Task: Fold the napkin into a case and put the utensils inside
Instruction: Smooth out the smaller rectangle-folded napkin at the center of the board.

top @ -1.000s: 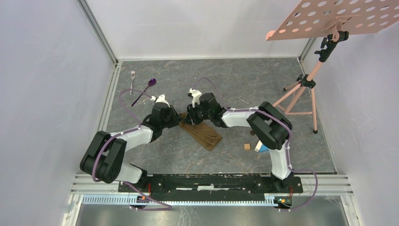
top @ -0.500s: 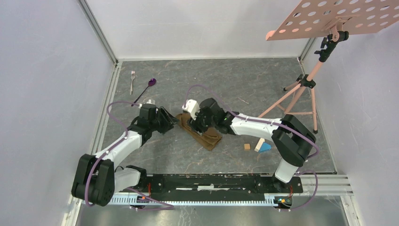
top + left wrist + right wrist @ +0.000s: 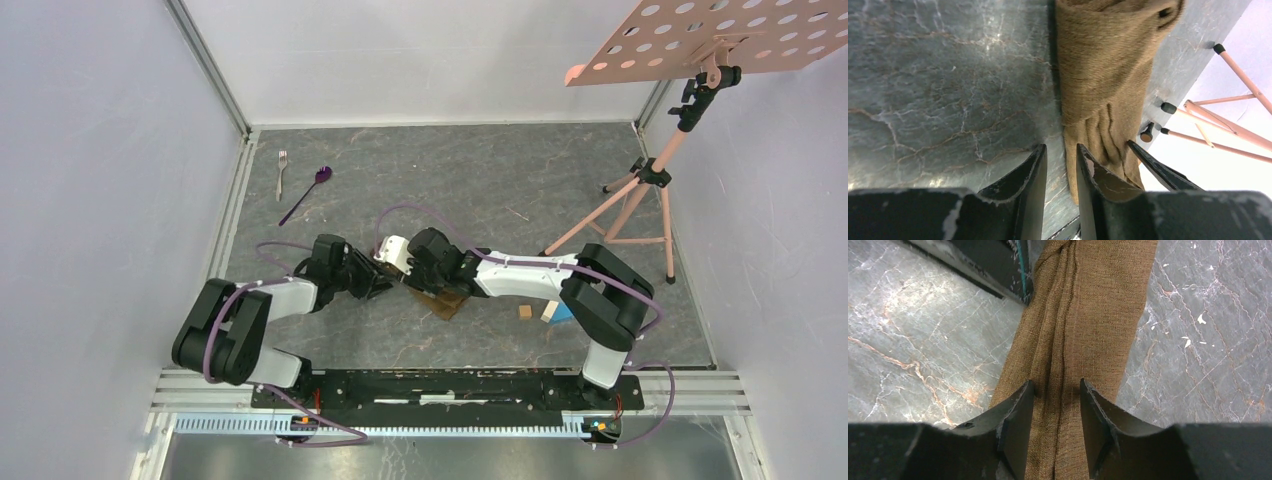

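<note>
So the napkin (image 3: 1098, 315) is already folded into a long narrow strip, lying flat on the marble-look table (image 3: 520, 170), with both arms huddled over it from opposite ends. The right gripper (image 3: 1056, 382) is straddling it. A lengthwise crease runs right up between the two fingers, and the cloth stretches straight ahead of the tips and spills out past both of them. Its jaws are parted with a clear gap, not clamped on anything. The left gripper (image 3: 1060, 147) sits at the strip's edge. The cloth's long edge runs in between its fingers, hugging one of them, and you can see bare table in the rest of the gap, so those jaws are loose too, just a narrower gap. Can't really tell from the wrist views whether either set of tips is actually pressing on the fabric. The fork (image 3: 282, 165) and the purple spoon (image 3: 312, 185) are well away from both sets of fingers. They lie side by side but not touching at the far left of the table.
</note>
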Tool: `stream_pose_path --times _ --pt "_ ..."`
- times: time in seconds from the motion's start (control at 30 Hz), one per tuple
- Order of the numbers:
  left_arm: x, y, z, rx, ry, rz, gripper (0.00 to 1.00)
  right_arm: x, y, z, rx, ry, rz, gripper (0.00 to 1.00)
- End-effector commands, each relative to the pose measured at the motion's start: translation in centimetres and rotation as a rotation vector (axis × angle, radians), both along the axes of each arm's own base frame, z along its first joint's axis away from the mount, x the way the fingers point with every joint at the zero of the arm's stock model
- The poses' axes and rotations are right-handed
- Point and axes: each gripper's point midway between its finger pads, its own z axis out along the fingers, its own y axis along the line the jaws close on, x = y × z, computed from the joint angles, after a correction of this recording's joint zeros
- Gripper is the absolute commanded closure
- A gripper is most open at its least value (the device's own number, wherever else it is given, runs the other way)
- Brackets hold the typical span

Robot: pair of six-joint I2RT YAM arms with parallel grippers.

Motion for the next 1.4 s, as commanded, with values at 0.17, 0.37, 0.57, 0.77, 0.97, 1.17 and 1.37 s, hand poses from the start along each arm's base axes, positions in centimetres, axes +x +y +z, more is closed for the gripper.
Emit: stream_pose_path --times 0.17,0.37,0.57,0.77,0.97,1.17,1.37 --pt "0.7 -1.6 -0.9 -0.085 0.009 0.03 0.65 0.4 1.6 0.5 0.034 -0.024 0.009 0.51" --pt "0.6 -1.1 -1.8 -0.064 0.022 0.061 0.75 0.3 1.9 0.0 0.044 -0.019 -0.007 0.48" --pt "0.5 -1.2 -2.1 -0.055 0.018 0.054 0.86 0.9 1.6 0.5 0.051 -0.048 -0.059 0.68" --pt "0.0 -1.8 -2.5 -0.066 0.02 0.052 0.9 0.9 3.2 2.5 0.117 -0.012 -0.08 0.97" --pt "-0.7 -1.4 -2.1 -0.068 0.001 0.072 0.73 0.3 3.8 2.9 0.166 0.038 -0.098 1.0" --pt "-1.5 -1.1 -2.1 -0.062 0.001 0.078 0.78 0.1 3.7 2.6 0.163 0.056 -0.109 1.0" --pt "-1.0 -1.4 -2.4 -0.05 -0.014 0.08 0.86 -0.3 4.2 3.2 0.197 0.098 -0.13 1.0"
